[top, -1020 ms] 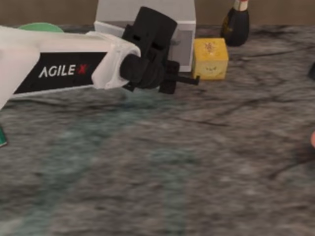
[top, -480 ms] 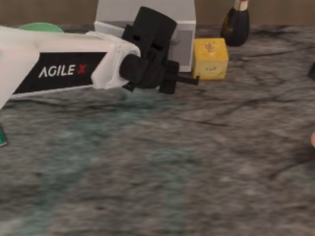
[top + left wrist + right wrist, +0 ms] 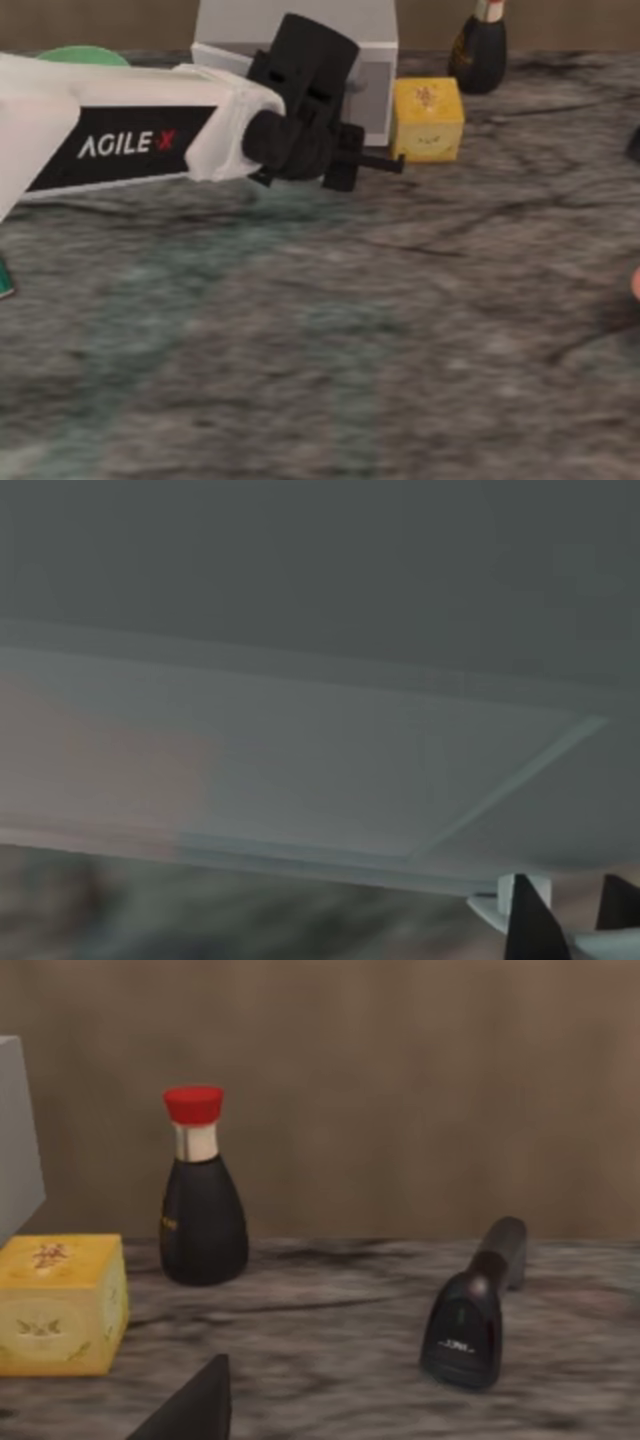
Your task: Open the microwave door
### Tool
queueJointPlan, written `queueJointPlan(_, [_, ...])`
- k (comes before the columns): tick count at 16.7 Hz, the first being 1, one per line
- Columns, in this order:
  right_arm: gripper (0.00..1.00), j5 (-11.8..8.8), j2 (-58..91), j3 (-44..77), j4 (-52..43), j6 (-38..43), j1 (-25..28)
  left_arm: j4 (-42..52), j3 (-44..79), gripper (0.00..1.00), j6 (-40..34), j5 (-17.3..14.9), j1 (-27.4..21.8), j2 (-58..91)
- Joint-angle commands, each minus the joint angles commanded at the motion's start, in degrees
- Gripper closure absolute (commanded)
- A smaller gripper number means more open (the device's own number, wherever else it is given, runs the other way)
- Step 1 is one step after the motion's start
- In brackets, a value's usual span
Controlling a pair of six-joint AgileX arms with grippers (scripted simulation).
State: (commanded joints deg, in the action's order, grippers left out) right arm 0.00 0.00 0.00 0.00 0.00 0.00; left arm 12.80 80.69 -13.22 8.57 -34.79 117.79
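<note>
The silver-grey microwave [image 3: 300, 25] stands at the table's far edge, left of centre. Its door [image 3: 372, 95] faces the front, and in the left wrist view the grey-windowed door [image 3: 300, 770] fills the picture and lies flat against the oven. My left gripper [image 3: 345, 125] is pressed up to the door front. In its wrist view the two dark fingertips stand close together around the white door handle [image 3: 492, 910], with the left gripper [image 3: 575, 925] shut on it. Of my right gripper only one dark finger [image 3: 195, 1410] shows, off to one side, with nothing held.
A yellow cube [image 3: 428, 118] sits just right of the microwave, and a red-capped soy sauce bottle [image 3: 480, 50] stands behind it. A black handheld scanner [image 3: 470, 1320] lies further right. A green object [image 3: 85, 55] sits far left behind my left arm.
</note>
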Motion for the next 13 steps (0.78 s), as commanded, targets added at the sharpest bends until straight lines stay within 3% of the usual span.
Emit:
queueJointPlan(8, [0.0,0.0,0.0,0.0,0.0,0.0,0.0,-1.82,-3.78,1.0,4.11,-2.75,1.53,-2.54])
queueJointPlan(13, [0.0,0.0,0.0,0.0,0.0,0.0,0.0,-1.82,-3.88,1.0,4.18,-2.8,1.56,-2.56])
